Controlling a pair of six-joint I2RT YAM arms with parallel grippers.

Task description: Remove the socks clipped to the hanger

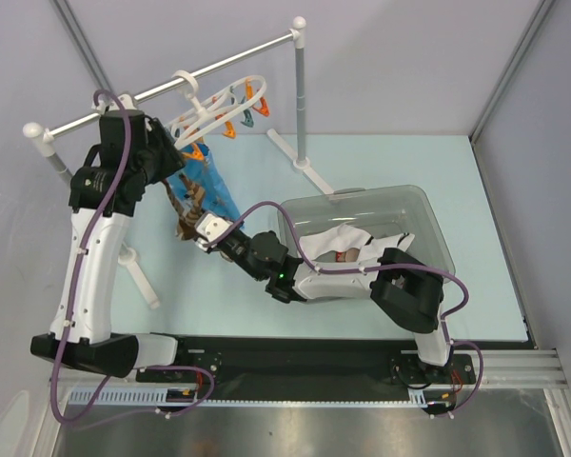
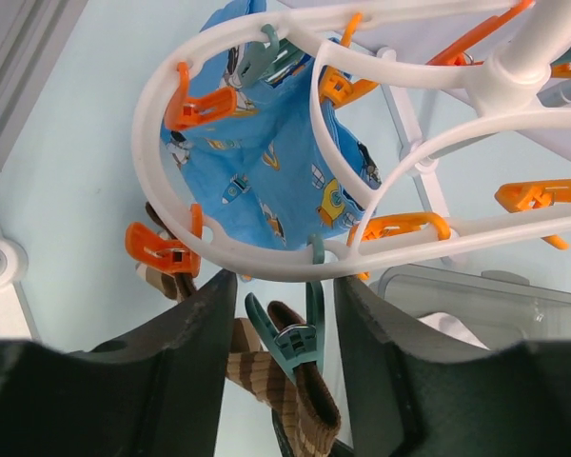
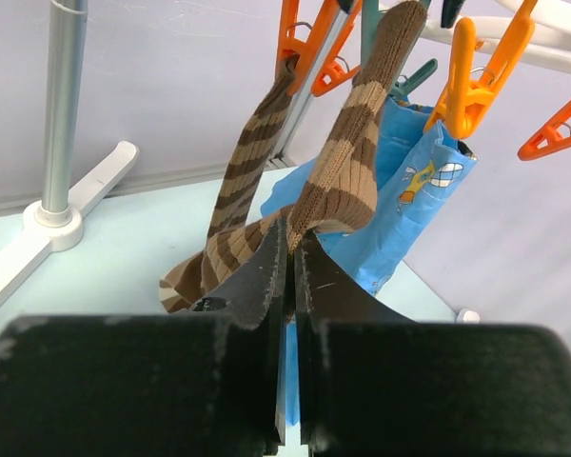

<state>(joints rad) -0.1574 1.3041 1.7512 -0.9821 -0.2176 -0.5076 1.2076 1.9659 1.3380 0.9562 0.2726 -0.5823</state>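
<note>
Left gripper [image 2: 284,295], mine: jaws spread either side of a teal clip [image 2: 287,347] just under the hanger [image 2: 266,262] rim, with a gap on both sides.

Right gripper [image 3: 287,238]: my fingers are pressed together, tips against a brown striped sock [image 3: 357,133]. I cannot tell whether cloth is caught.

- Table [image 1: 381,162]: rail [image 1: 171,86] at far left corner, hanger hooked on it.
- Clear bin [image 1: 438,224] toward the right edge.
- Blue printed cloth [image 2: 266,162] clipped to the hanger.
- That sock hangs from the teal clip, the other brown striped sock [image 3: 252,162] from an orange clip [image 3: 293,38].

Walls [image 1: 409,57]: you had plain pale grey panels behind and at both sides.
Table [image 1: 390,157]: you had a pale blue top.
Light: you got it even, shadows soft.
</note>
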